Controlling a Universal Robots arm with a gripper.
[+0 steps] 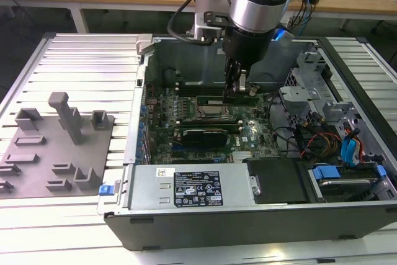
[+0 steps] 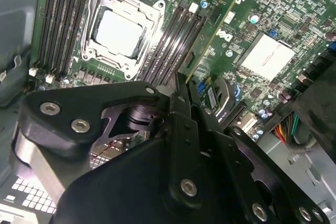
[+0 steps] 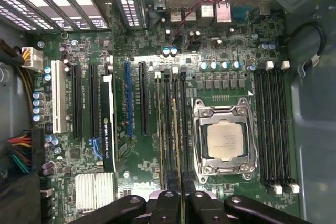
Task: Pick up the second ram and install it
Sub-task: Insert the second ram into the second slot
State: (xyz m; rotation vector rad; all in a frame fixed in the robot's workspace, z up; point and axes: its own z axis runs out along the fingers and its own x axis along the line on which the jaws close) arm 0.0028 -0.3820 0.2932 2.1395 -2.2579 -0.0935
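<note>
The robot arm's claw point(image 1: 234, 91) reaches down into an open computer case point(image 1: 248, 215) lying on a slatted desk point(image 1: 80, 60), its fingers point(image 3: 167, 203) closed on the second ram point(image 3: 175, 129), a thin green stick held on edge. In the first wrist view the stick hangs over a bank of four black memory slots point(image 3: 170, 124) just beside the processor socket point(image 3: 224, 140); whether it touches a slot is hard to judge. A second bank of four slots point(image 3: 273, 129) lies on the socket's far side. One grey fixture point(image 1: 56, 147) sits on the desk at the exterior view's left.
</note>
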